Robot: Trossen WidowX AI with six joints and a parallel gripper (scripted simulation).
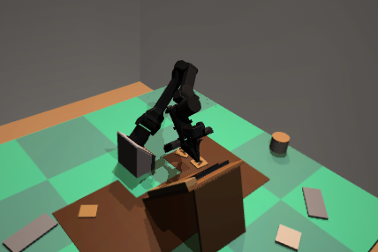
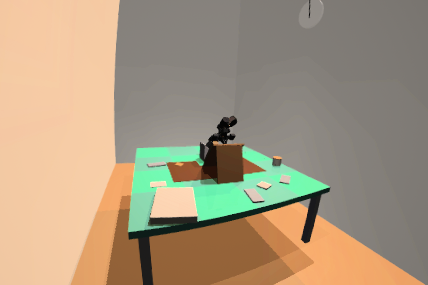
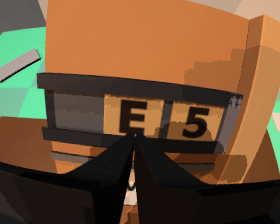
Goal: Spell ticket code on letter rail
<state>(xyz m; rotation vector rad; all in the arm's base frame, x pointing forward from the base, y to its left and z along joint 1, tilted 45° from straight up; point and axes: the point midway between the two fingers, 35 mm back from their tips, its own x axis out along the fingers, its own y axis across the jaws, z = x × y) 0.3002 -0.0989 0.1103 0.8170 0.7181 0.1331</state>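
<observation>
The board [image 1: 221, 208] [image 2: 230, 163] [image 3: 146, 50] stands upright. Its dark rail [image 3: 141, 85] holds an E tile [image 3: 133, 116] and, to the right, a 5 tile [image 3: 197, 122], with a narrow dark gap between them. The rail's left section is empty. My gripper [image 1: 198, 159] [image 3: 134, 139] is shut and empty, its tips at the rail's lower edge below the E. The ticket [image 3: 131, 196] is mostly hidden behind the fingers; only part of one letter shows. In the top view, a marked tile [image 1: 200, 163] and another tile [image 1: 181, 153] lie beyond the board.
A plain tan tile [image 1: 88, 210] [image 2: 179, 164] lies on the brown mat [image 1: 119, 206]. A grey upright panel [image 1: 137, 157] stands beside the arm's base. A round can [image 1: 279, 143] [image 2: 277, 161], flat slabs [image 1: 314, 202] [image 1: 31, 232] and a large pale box [image 2: 174, 204] are on the green table.
</observation>
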